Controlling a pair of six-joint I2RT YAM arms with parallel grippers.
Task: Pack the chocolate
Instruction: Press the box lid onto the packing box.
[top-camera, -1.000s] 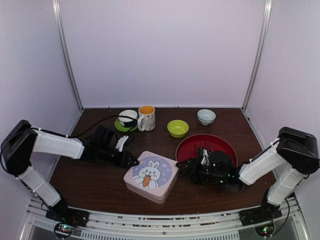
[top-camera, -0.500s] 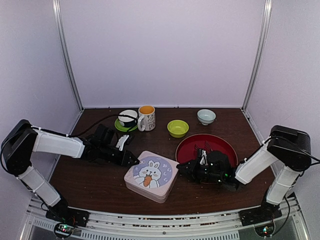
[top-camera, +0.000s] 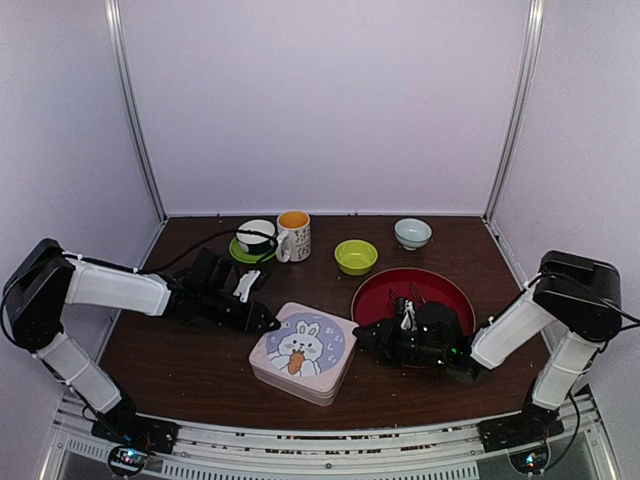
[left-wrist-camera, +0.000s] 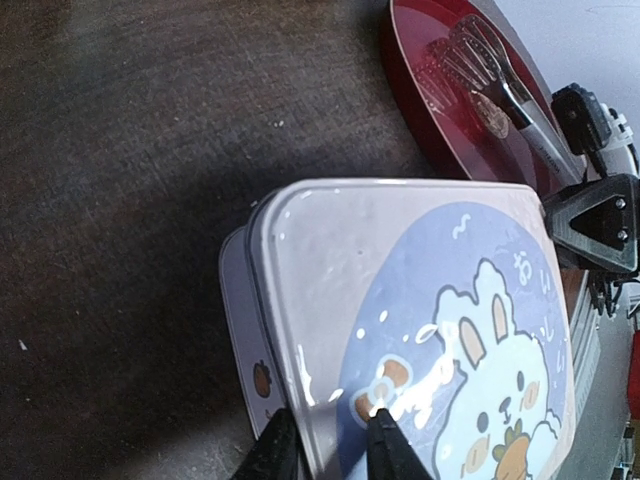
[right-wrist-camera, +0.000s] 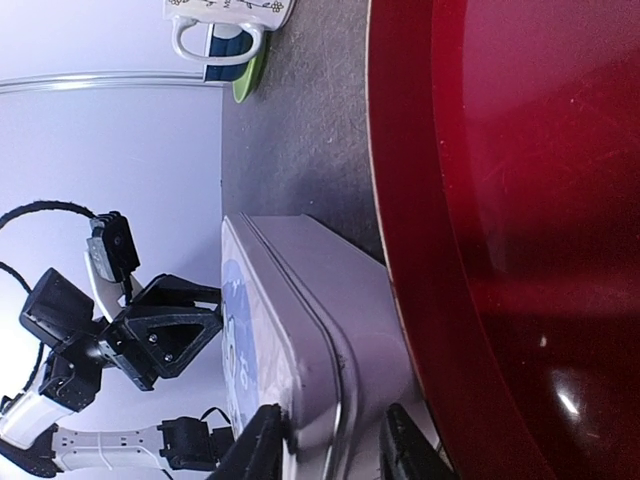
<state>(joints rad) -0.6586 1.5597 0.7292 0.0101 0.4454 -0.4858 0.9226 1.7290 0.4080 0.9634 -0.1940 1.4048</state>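
Note:
A pale tin box (top-camera: 302, 352) with a rabbit on its closed lid lies at the table's front middle. My left gripper (top-camera: 268, 322) pinches the lid's left rim: in the left wrist view the gripper (left-wrist-camera: 328, 450) has one finger on the lid (left-wrist-camera: 420, 300) and one outside the wall. My right gripper (top-camera: 362, 338) holds the tin's right side; the wrist view shows this gripper (right-wrist-camera: 330, 445) straddling the tin wall (right-wrist-camera: 330, 320). No chocolate shows plainly; a brownish spot by the tongs' tips is too blurred to tell.
A red round tray (top-camera: 440, 285) holding metal tongs (top-camera: 405, 305) sits right of the tin, touching my right arm. Along the back stand a cup on a green saucer (top-camera: 256, 237), a mug (top-camera: 293, 235), a green bowl (top-camera: 355, 257) and a pale bowl (top-camera: 412, 233).
My right gripper's jaws have narrowed onto the tin's right side and the right arm has shifted slightly. The left gripper and the tin stay where they were.

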